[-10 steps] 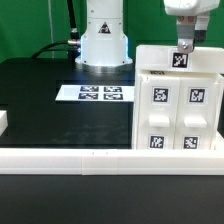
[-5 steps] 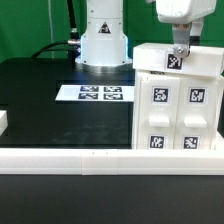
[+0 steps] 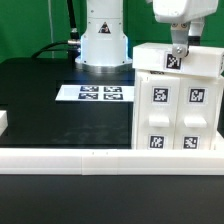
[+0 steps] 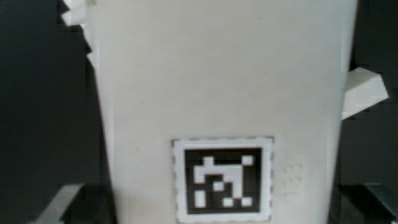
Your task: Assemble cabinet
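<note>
Cabinet (image 3: 177, 100) is what I am watching first in the exterior view: it is standing on the black table (image 3: 50, 95) at the exterior view's right, pressed against the white rail (image 3: 70, 158) along the near edge. Two tall tagged panels are sitting in its facing side, one beside the other. The gripper (image 3: 178, 50) is hanging at the cabinet's top edge, right by the small tag there. Compared with a second ago, I am seeing the arm shifted toward the exterior view's left and slightly lower; over the last half second it is barely moving. I am reading that as the arm settling onto the top part, probably to seat or grip it. The marker board (image 3: 100, 93) is lying flat near the robot base (image 3: 104, 40), its right end reaching the cabinet.

In the wrist view, a white cabinet surface (image 4: 214, 90) is filling the middle of the picture, with one black-and-white tag (image 4: 224, 176) low on it. The dark fingertips (image 4: 63, 203) are showing on either side of the part, so the pincer is straddling it, but I cannot tell whether it is clamped or merely spread around it.

I am finding no readable writing or brand anywhere, only the square coded tags.
</note>
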